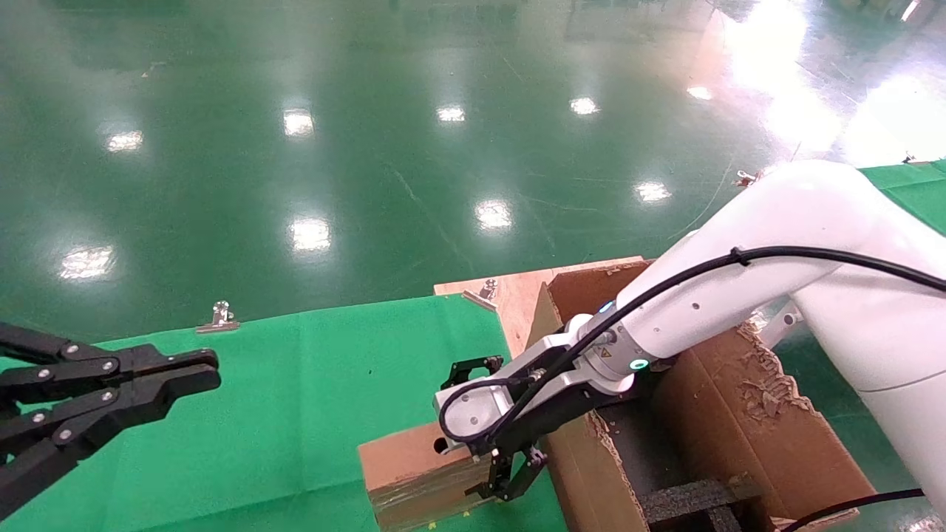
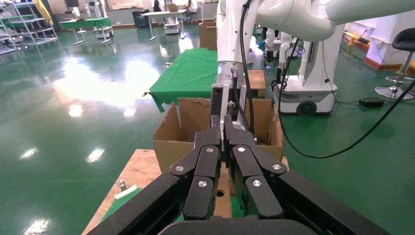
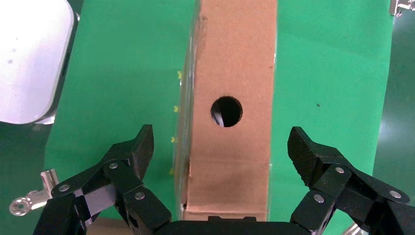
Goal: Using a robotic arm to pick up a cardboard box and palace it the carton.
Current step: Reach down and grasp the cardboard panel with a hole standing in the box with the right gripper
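The small slim brown cardboard box [image 1: 414, 473], with one round hole, lies on the green cloth just left of the carton. It fills the middle of the right wrist view [image 3: 235, 63]. My right gripper [image 1: 514, 473] is open and is tilted, low around the box's near end, one finger [image 3: 137, 152] on each side, not touching it [image 3: 222, 147]. The large brown carton [image 1: 746, 421], with torn flaps and black foam [image 1: 695, 499] inside, stands right of the box. It also shows in the left wrist view [image 2: 169, 142]. My left gripper [image 1: 211, 373] is shut and empty at the far left [image 2: 221, 122].
The green cloth [image 1: 295, 414] covers the table. A bare wooden board [image 1: 510, 292] lies behind the carton, with metal clips [image 1: 219, 316] at the cloth's back edge. Glossy green floor lies beyond. My right arm [image 1: 739, 295] reaches across over the carton.
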Action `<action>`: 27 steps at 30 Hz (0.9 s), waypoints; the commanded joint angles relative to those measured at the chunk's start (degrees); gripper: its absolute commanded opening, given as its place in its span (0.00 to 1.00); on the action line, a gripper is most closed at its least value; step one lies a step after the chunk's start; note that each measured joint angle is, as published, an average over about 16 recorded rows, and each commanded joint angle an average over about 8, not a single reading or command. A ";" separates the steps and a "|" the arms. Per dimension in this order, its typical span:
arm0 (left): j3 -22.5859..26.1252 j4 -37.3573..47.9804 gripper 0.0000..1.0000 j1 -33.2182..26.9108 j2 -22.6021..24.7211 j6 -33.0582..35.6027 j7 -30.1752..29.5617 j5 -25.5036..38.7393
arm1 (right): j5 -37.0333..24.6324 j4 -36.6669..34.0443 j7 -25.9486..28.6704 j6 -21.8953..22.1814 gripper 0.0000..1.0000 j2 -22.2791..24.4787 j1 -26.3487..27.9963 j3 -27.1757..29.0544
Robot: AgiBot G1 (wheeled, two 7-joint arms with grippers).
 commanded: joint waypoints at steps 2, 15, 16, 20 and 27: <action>0.01 0.00 0.93 0.00 0.00 0.00 0.00 0.00 | -0.40 -0.01 -0.19 0.55 0.40 -0.15 0.09 -0.43; 0.01 0.01 1.00 0.01 -0.01 -0.02 0.01 -0.02 | -0.55 -0.11 -0.32 1.03 0.00 -0.17 0.07 -0.51; 0.01 0.01 1.00 0.01 -0.01 -0.02 0.01 -0.02 | -0.53 -0.09 -0.32 1.02 0.00 -0.16 0.06 -0.49; 0.01 0.01 1.00 0.01 -0.01 -0.02 0.01 -0.02 | -0.43 -0.02 -0.34 0.95 0.00 -0.13 0.03 -0.44; 0.01 0.01 1.00 0.01 -0.01 -0.02 0.01 -0.02 | -0.33 0.06 -0.37 0.88 0.00 -0.11 0.01 -0.39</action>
